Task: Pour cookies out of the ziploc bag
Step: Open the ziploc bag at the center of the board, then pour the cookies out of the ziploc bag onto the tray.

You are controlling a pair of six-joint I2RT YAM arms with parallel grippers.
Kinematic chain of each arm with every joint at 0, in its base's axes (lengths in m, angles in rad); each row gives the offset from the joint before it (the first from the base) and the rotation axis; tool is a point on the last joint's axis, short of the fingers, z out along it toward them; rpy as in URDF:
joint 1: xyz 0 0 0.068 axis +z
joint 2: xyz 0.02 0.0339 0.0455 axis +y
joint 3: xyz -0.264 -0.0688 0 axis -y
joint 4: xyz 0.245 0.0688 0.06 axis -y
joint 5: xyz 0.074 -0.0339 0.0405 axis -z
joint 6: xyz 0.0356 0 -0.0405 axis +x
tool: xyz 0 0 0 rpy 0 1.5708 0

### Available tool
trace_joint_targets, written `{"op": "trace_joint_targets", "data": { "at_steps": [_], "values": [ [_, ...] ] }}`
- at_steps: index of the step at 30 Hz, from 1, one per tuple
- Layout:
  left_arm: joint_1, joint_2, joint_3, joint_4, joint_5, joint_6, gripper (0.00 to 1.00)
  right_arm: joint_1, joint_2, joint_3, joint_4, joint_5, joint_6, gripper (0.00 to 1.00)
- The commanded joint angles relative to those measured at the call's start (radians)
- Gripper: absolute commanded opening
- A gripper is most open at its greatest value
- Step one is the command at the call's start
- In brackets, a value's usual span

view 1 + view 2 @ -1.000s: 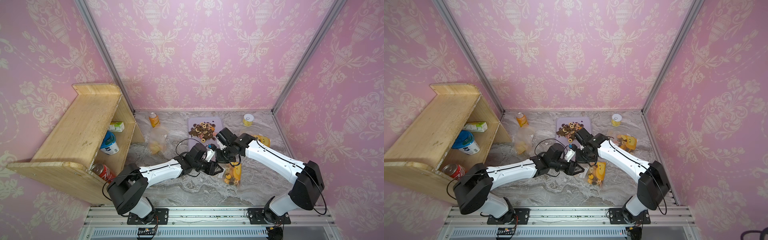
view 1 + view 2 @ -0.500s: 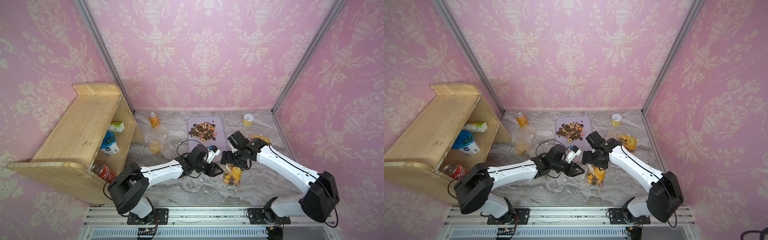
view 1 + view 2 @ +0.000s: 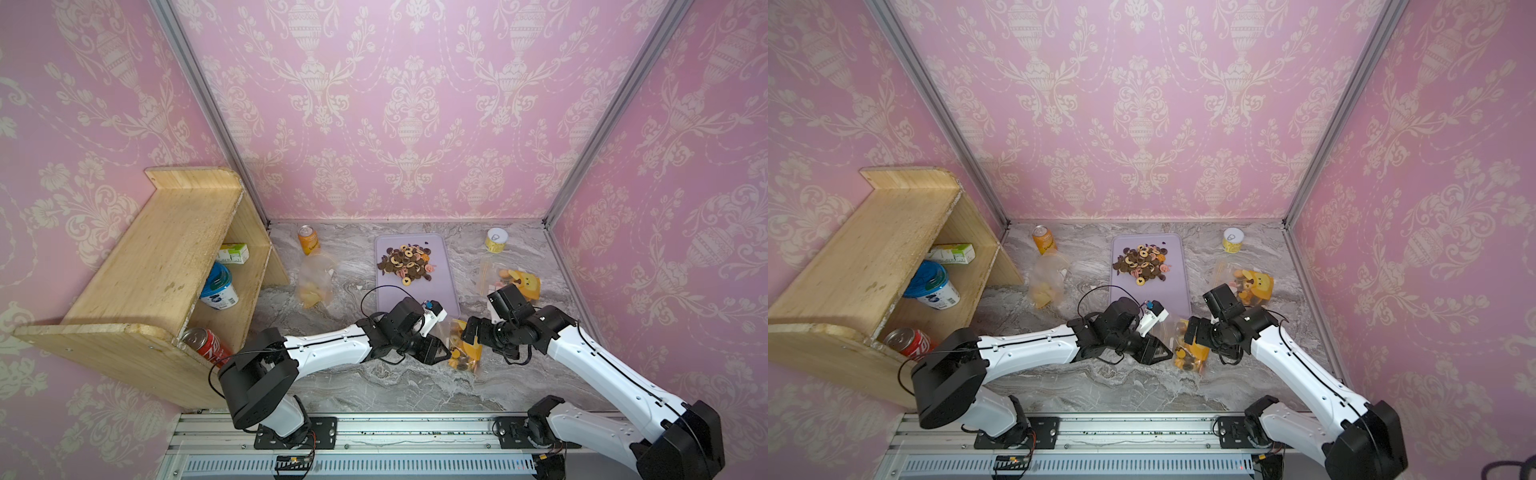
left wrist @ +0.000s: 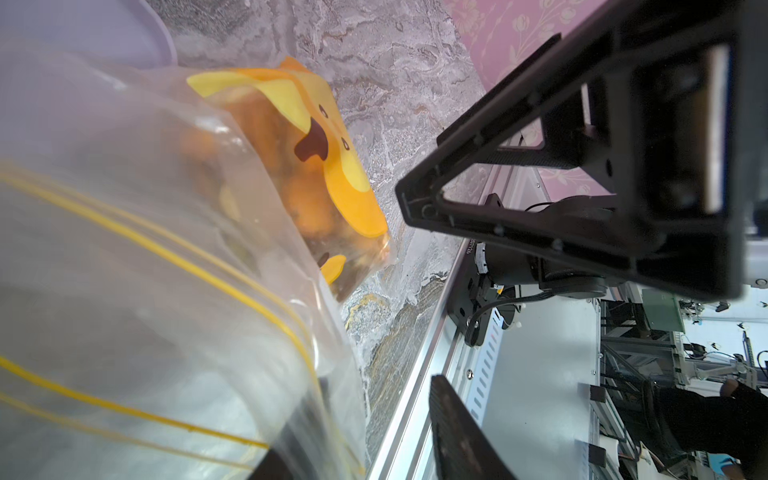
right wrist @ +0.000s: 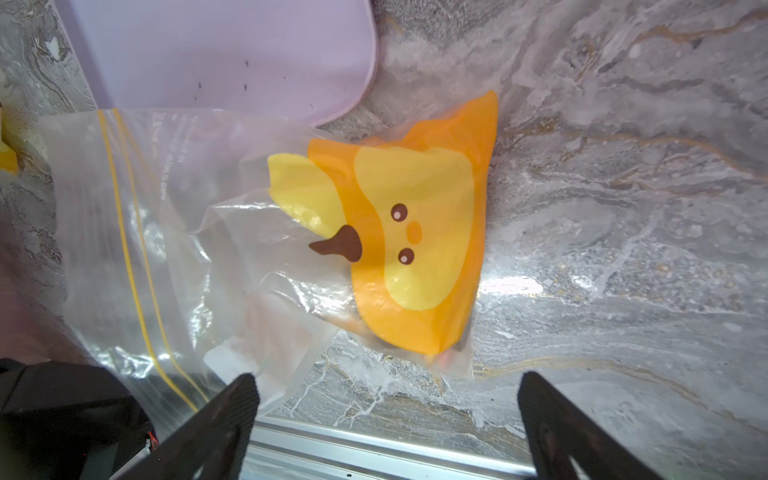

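While beside the ziploc bag [image 5: 174,232], left gripper [image 4: 415,291] and right gripper [image 5: 384,380] both agape.

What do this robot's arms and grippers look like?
The left arm and right arm have white shells with black joints. The left gripper and right gripper are black, with hollow triangular fingers. A thin black cable loops over the left wrist, beside a small white module.
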Motion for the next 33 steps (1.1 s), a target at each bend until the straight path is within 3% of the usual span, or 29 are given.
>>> {"op": "trace_joint_targets", "data": {
  "at_steps": [1,4,12,23,33],
  "values": [
    [-0.014,0.027,0.046,-0.05,-0.057,0.032,0.43,-0.014,-0.039,-0.017,0.009,0.001,0.01,1.0],
    [-0.022,0.046,0.068,-0.071,-0.072,0.037,0.35,-0.027,-0.06,-0.034,-0.008,0.014,0.012,1.0],
    [-0.024,0.067,0.14,-0.162,-0.11,0.06,0.0,-0.053,-0.124,-0.121,0.029,-0.008,0.036,1.0],
    [-0.027,0.044,0.238,-0.175,-0.084,-0.039,0.0,-0.056,-0.197,-0.182,0.045,-0.029,0.019,1.0],
    [-0.098,0.134,0.473,-0.222,-0.119,-0.123,0.0,-0.064,-0.339,-0.155,-0.1,0.163,0.064,1.0]
  ]
}}
